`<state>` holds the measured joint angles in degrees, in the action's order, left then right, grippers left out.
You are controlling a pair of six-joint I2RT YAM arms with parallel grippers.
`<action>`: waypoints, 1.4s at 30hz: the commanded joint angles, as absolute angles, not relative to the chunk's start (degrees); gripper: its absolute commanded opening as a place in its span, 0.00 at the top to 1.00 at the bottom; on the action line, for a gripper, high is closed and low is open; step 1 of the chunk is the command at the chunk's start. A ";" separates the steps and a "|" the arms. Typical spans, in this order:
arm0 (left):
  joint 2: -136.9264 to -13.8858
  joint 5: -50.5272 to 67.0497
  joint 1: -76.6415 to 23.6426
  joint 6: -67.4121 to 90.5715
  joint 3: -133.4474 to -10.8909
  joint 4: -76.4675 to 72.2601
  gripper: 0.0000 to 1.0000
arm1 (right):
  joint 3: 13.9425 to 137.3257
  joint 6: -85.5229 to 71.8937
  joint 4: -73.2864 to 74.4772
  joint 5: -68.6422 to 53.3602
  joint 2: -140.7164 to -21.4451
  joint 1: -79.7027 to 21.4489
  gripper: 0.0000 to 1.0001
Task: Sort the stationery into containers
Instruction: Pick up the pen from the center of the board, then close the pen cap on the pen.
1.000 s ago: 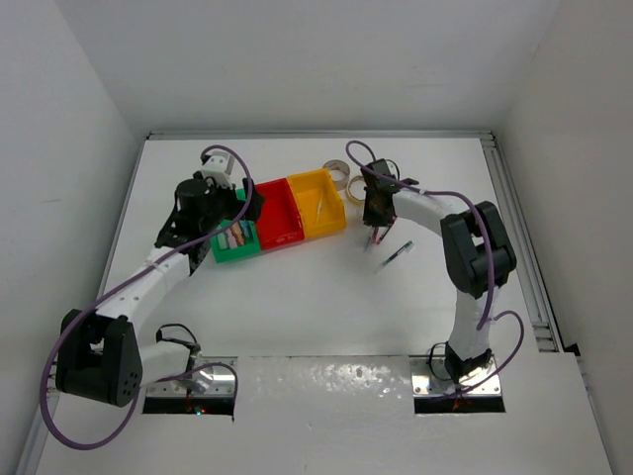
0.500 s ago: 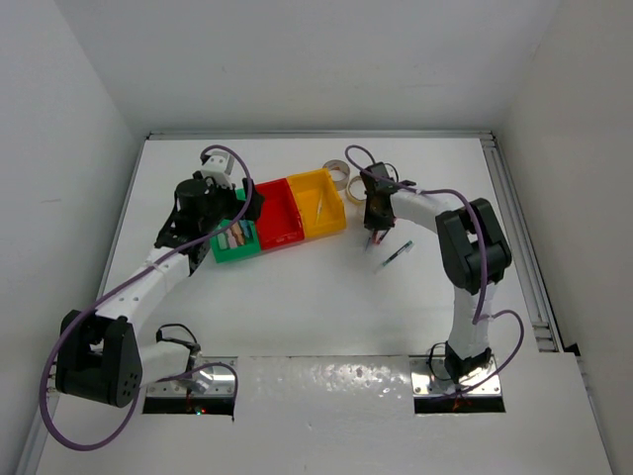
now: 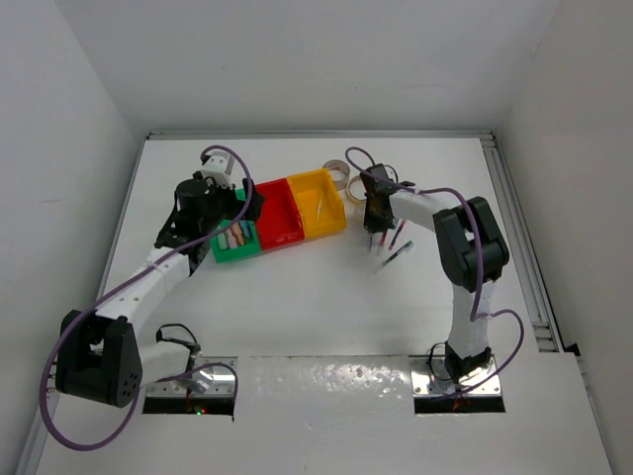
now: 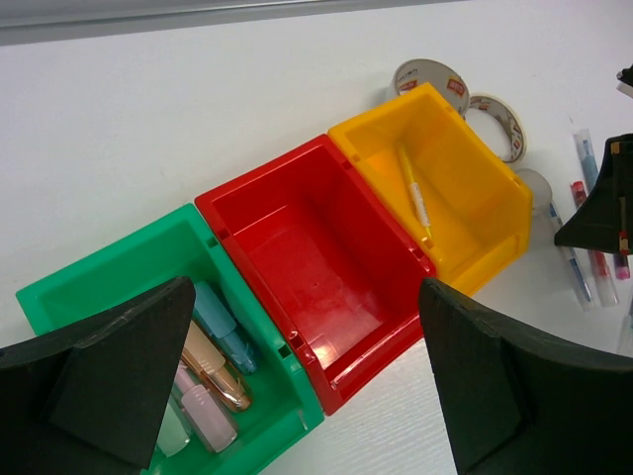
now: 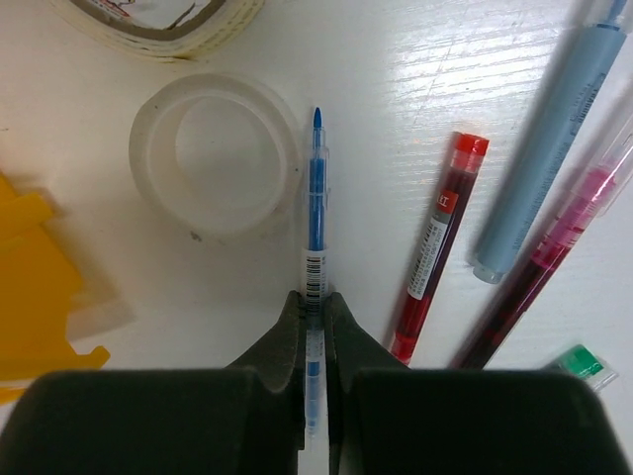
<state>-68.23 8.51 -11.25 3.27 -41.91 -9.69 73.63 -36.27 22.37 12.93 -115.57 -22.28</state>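
My right gripper (image 5: 315, 302) is shut on a thin blue pen (image 5: 316, 198), low over the table. The pen's tip lies against a clear tape ring (image 5: 213, 153). A red pen (image 5: 435, 247), a pale blue pen (image 5: 554, 148) and a pink pen (image 5: 554, 267) lie to its right. The green bin (image 4: 99, 277) holds several pastel tubes (image 4: 213, 366). The red bin (image 4: 316, 247) is empty. The yellow bin (image 4: 465, 188) holds one pen (image 4: 415, 193). My left gripper (image 4: 307, 396) is open and empty above the green and red bins' near edge.
Two tan tape rolls (image 4: 430, 77) (image 4: 499, 119) lie behind the yellow bin. In the top view another pen (image 3: 396, 254) lies just nearer than my right gripper (image 3: 376, 223). White walls enclose the table on the left, far and right sides.
My right arm has shifted slightly at the pens, and two pens now show beside its gripper. The left arm has not moved.
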 commanded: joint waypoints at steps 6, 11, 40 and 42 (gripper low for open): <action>-65.83 15.45 -10.72 2.02 -42.01 -12.65 0.08 | 68.39 -34.72 14.52 10.12 -106.80 -21.53 1.00; -65.83 26.18 -10.81 2.46 -42.01 -15.55 0.20 | 66.45 -31.38 3.97 6.34 -97.83 -21.71 1.00; -71.45 30.85 -16.96 15.91 -43.24 -30.59 0.44 | 64.42 -45.88 -42.10 -13.36 -95.10 -37.09 1.00; -71.63 29.80 -17.05 16.17 -43.42 -30.41 0.51 | 64.86 -46.14 -42.01 -13.71 -95.36 -37.35 1.00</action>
<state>-71.48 31.33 -16.29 15.31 -41.89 -27.44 62.52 -45.10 -37.74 -12.51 -96.51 -36.64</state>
